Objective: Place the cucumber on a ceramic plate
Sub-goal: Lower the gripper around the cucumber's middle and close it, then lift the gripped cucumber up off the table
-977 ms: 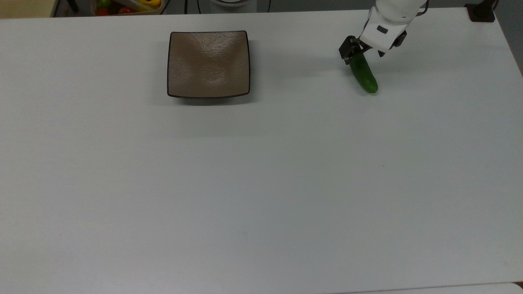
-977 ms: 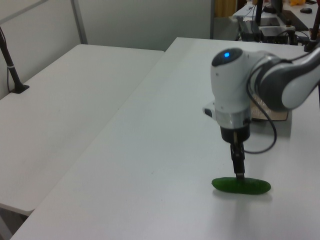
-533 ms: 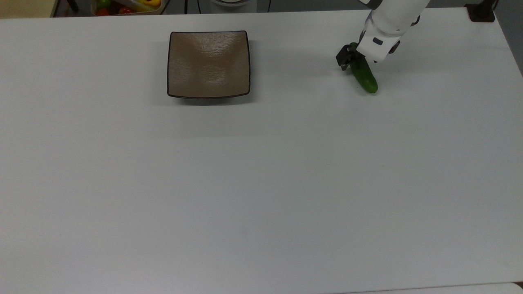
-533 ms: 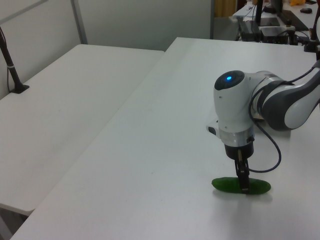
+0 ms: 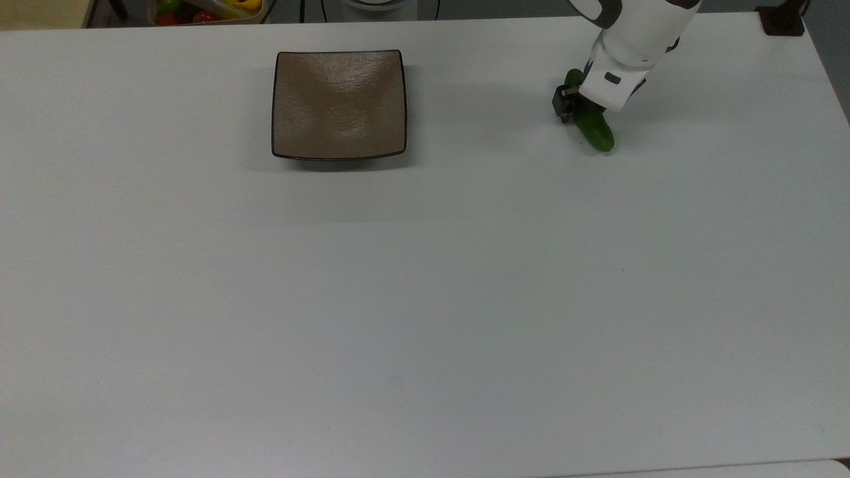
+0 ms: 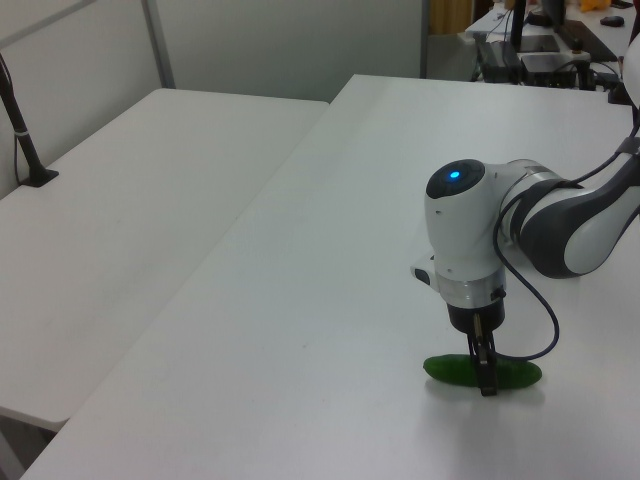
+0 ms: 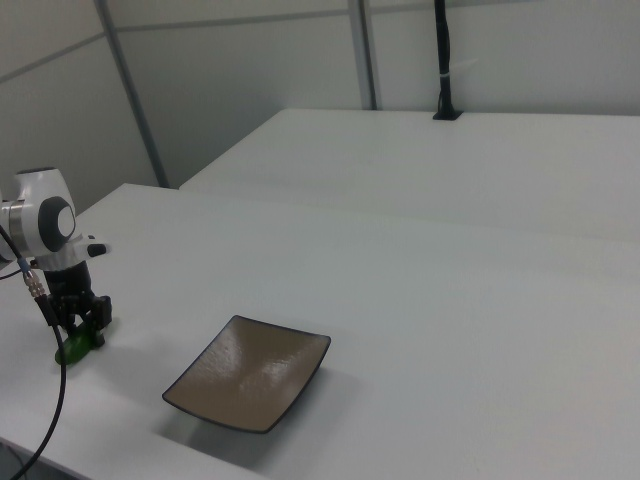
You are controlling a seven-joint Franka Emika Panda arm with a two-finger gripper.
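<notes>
The dark green cucumber (image 5: 597, 133) lies flat on the white table at the top view's upper right, well apart from the plate. My gripper (image 5: 578, 106) is down at table level with its fingers open, one on each side of the cucumber's middle. One dark finger (image 5: 563, 103) shows on the cucumber's left; the white hand hides the other. In the left view the gripper (image 6: 485, 375) stands upright over the cucumber (image 6: 515, 375). The right view has the gripper (image 7: 78, 325) astride the cucumber (image 7: 75, 348). The square brown ceramic plate (image 5: 339, 103) (image 7: 250, 372) sits bare.
A bin of colourful vegetables (image 5: 206, 9) stands beyond the table's far edge at the top view's upper left. A black post base (image 5: 783, 20) occupies the far right corner. A second white table (image 6: 120, 200) adjoins. A cable (image 7: 52, 400) hangs from the arm.
The gripper has come down from just above the cucumber until its fingers straddle it at the table. Cucumber and plate have not moved.
</notes>
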